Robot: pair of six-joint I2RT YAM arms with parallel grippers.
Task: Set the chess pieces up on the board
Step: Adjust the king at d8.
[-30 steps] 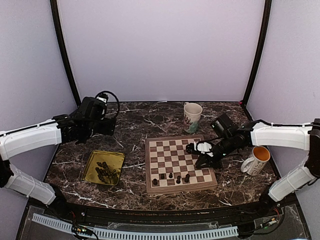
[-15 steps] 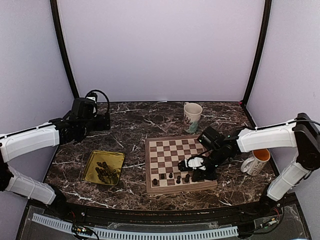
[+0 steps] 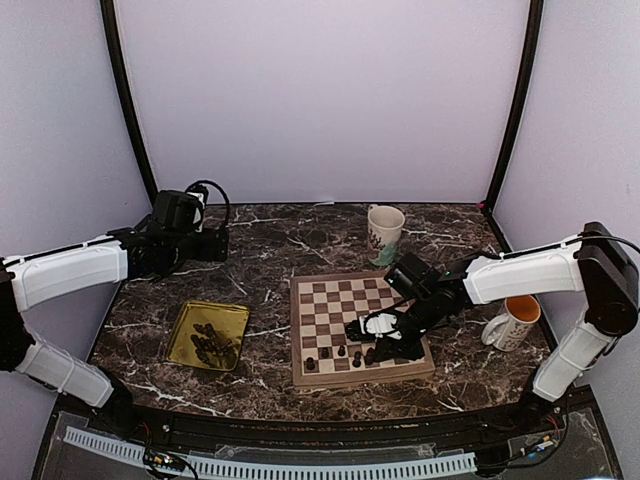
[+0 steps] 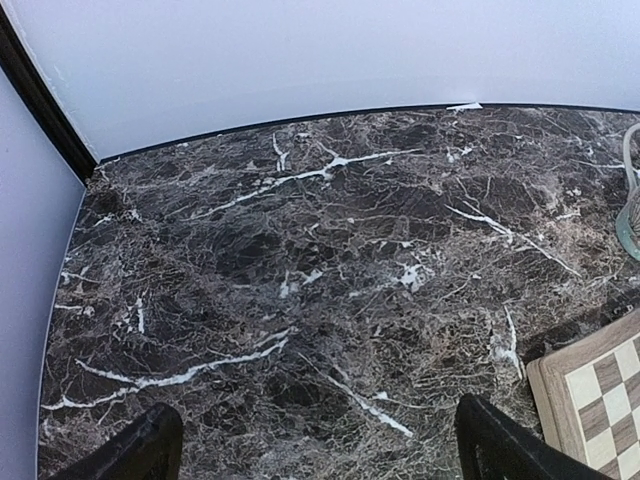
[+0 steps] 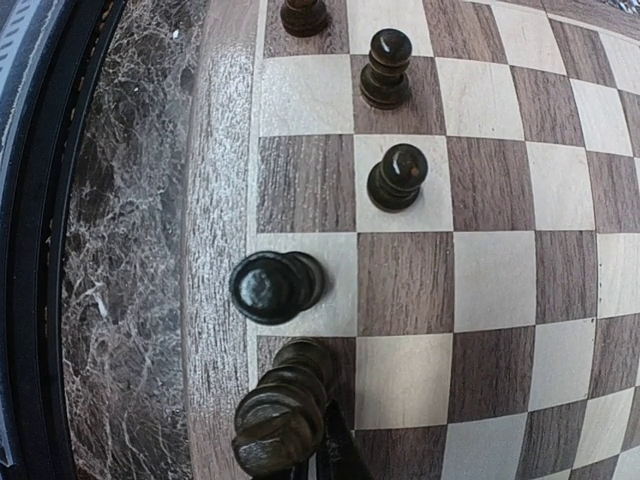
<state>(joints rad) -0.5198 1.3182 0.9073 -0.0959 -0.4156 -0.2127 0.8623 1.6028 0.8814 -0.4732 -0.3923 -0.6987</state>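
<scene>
The board (image 3: 298, 335) lies mid-table. Several dark chess pieces (image 3: 341, 352) stand along its near rows. My right gripper (image 3: 368, 345) is low over the near right part of that row, shut. In the right wrist view its tip (image 5: 335, 452) sits right beside a tall ridged piece (image 5: 285, 408) on a dark edge square. I cannot tell whether it touches the piece. Another piece (image 5: 275, 287) and two pawns (image 5: 397, 178) stand beyond it. My left gripper (image 3: 215, 245) (image 4: 322, 445) hovers open over bare marble at the far left. More chess pieces (image 3: 213, 344) lie in a gold tray (image 3: 182, 333).
A white patterned mug (image 3: 385, 232) stands behind the board. A mug with an orange inside (image 3: 513, 320) stands right of the board, by my right arm. In the left wrist view the board's corner (image 4: 590, 395) shows at the lower right.
My right gripper moved from the board's right side down and left to the near row, and its jaws closed. The left arm shifted a little at the far left and stayed open.
</scene>
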